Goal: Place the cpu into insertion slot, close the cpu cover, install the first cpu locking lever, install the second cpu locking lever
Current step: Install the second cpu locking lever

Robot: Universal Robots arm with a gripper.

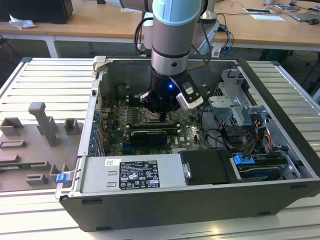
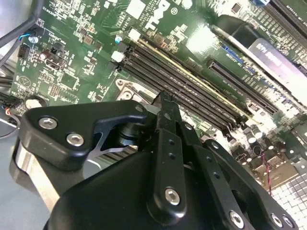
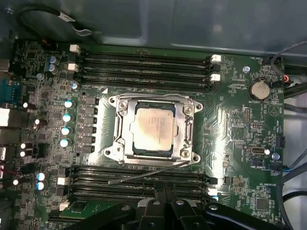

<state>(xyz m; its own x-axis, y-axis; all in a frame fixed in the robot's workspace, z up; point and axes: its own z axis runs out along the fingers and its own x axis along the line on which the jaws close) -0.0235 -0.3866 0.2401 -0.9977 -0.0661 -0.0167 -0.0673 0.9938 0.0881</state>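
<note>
The cpu (image 3: 152, 128) is seen lying flat in its socket in the middle of the green motherboard (image 3: 230, 139), with its pale face turned up. The cpu cover (image 3: 188, 125) is laid down around it like a silver frame, and the chip is shown through the square hole. A thin metal locking lever (image 3: 144, 174) is seen slanting out from the side of the socket, across the dark memory slots (image 3: 139, 179) (it is not tucked flat against the frame). More memory slots are lined up on the far side of the socket.

The gripper (image 3: 165, 194) is seen in the first wrist view just past those dark slots, near the socket but off to one side of the chip, not over it. The jaws are held close together, and nothing is seen between them. In the second wrist view the black fingers (image 2: 168, 124) are pointed down toward the board, and a corner of the silver socket frame is seen just behind them.

In the exterior view the gripper (image 1: 164, 116) is lowered into the open computer case (image 1: 165, 210), which is rested on a ribbed metal surface (image 1: 45, 85). Grey holders (image 1: 45, 122) are stood on the exterior view's left.
</note>
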